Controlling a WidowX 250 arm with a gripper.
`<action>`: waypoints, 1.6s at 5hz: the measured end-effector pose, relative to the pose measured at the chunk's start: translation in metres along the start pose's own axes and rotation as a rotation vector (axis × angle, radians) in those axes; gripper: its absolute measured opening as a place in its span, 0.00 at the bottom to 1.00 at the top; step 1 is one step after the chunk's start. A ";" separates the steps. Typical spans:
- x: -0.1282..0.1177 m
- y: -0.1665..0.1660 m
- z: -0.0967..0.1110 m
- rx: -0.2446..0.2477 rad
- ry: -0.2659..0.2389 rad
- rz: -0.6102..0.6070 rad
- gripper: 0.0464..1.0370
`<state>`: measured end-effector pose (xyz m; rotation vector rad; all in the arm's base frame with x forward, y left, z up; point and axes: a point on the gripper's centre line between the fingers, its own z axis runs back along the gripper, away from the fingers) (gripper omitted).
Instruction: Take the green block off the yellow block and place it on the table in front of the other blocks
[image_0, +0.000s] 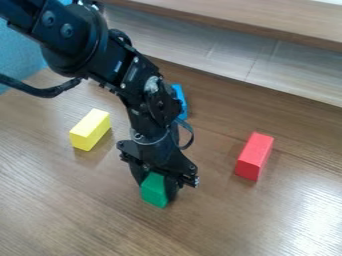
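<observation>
Camera view: green block, rect. w/ flat sides, grasped btwn gripper fingers.

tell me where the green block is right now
The green block is between the gripper's fingers, low in the camera view, between the yellow and red blocks.

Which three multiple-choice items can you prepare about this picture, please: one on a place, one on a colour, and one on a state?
1. Where in the image does the red block lie?
A) Far left
B) Top centre
C) Right side

2. What colour is the block between the fingers of the end effector?
A) Green
B) Orange
C) Purple

3. How does the blue piece appear?
A) Fully in sight
B) Partly hidden by the arm
C) Broken in two

1: C, it lies right of the end effector.
2: A, its visible faces are green.
3: B, the arm crosses in front of it.
</observation>
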<state>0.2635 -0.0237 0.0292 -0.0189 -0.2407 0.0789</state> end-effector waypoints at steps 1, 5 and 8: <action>0.000 0.000 -0.002 0.004 0.010 -0.007 0.89; 0.071 0.033 0.091 -0.078 -0.241 0.154 0.96; 0.103 0.074 0.092 0.023 -0.237 0.265 0.96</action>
